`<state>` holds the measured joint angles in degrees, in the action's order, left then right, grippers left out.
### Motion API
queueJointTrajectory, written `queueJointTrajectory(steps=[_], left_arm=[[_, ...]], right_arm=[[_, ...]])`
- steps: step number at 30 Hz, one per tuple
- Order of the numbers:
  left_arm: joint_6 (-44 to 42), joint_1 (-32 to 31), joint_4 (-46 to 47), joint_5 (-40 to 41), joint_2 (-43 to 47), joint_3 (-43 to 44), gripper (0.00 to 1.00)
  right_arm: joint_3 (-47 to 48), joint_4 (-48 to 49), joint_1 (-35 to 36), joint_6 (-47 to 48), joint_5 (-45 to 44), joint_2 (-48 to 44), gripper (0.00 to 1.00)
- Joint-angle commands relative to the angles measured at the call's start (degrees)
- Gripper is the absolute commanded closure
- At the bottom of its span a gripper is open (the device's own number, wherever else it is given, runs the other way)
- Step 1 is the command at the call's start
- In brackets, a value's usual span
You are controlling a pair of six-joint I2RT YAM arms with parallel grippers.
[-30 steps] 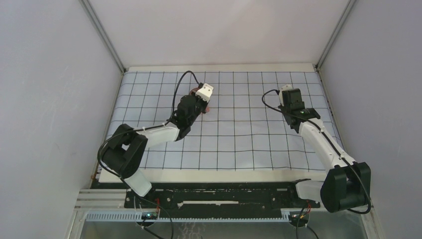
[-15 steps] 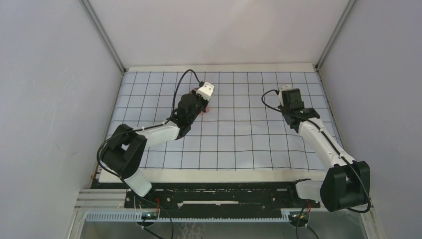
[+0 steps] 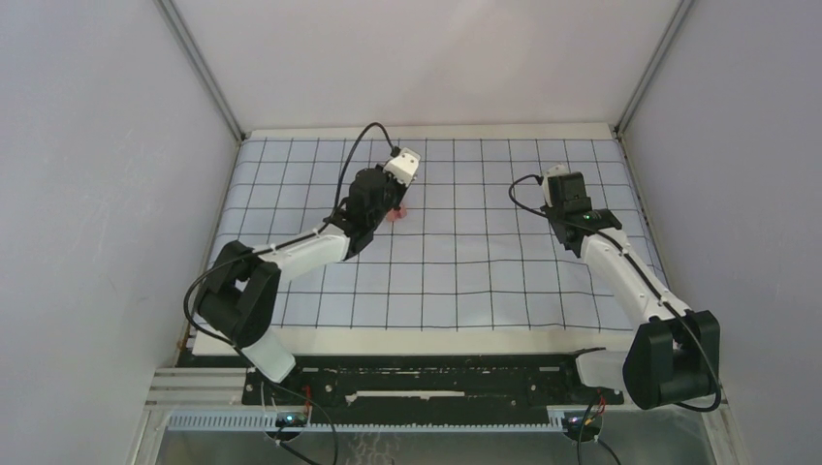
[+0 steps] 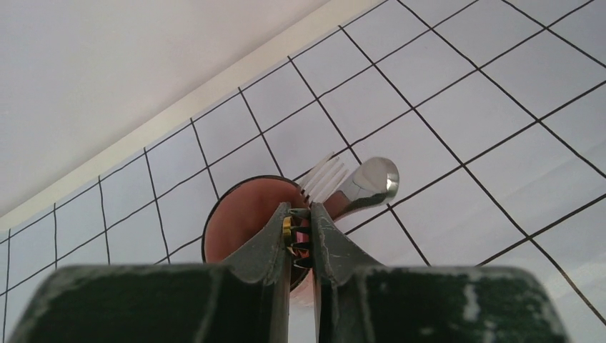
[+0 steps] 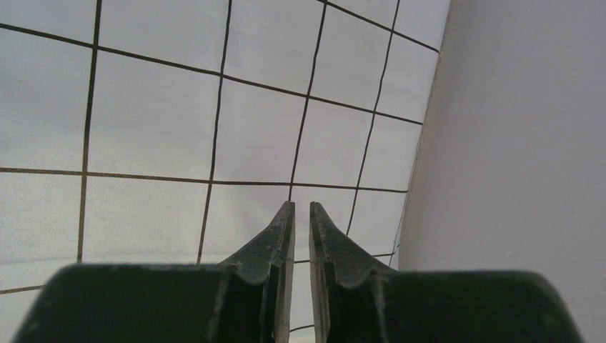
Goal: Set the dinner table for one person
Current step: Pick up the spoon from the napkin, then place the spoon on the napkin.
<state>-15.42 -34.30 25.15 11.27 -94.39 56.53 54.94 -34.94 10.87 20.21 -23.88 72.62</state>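
While my left gripper (image 4: 300, 227) pinches a thin utensil at a reddish cup (image 4: 236, 221) holding a fork (image 4: 323, 179) and spoon (image 4: 370, 183), the dinner table (image 3: 426, 130) shows only as cream strips round the cloth (image 3: 465, 271), and my right gripper (image 5: 301, 218) is nearly closed on nothing.

White arm links (image 3: 308, 254), black joints, black cables, dark fingers (image 4: 266, 243).

A pale-blue black-gridded cloth (image 3: 465, 262) lies flat between grey walls (image 3: 97, 194).
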Motion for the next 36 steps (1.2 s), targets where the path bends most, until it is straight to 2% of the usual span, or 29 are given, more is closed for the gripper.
queueJointTrajectory(steps=[1,10,24,36], left_arm=[[-2.9,3.3,-1.0,3.1,5.0,6.9,1.0],[-3.8,5.7,-7.2,3.6,8.6,12.7,1.0],[-0.6,4.7,-8.1,2.1,9.0,11.8,1.0],[1.9,4.5,-13.9,2.0,10.9,18.5,1.0]], right_arm=[[2.0,2.3,0.4,-0.8,-0.3,0.2,0.8],[2.0,2.5,0.8,-0.8,-0.3,0.8,0.81],[2.0,2.3,1.1,-0.7,-0.5,0.9,0.82],[2.0,2.6,1.5,-0.6,-0.7,1.4,0.82]])
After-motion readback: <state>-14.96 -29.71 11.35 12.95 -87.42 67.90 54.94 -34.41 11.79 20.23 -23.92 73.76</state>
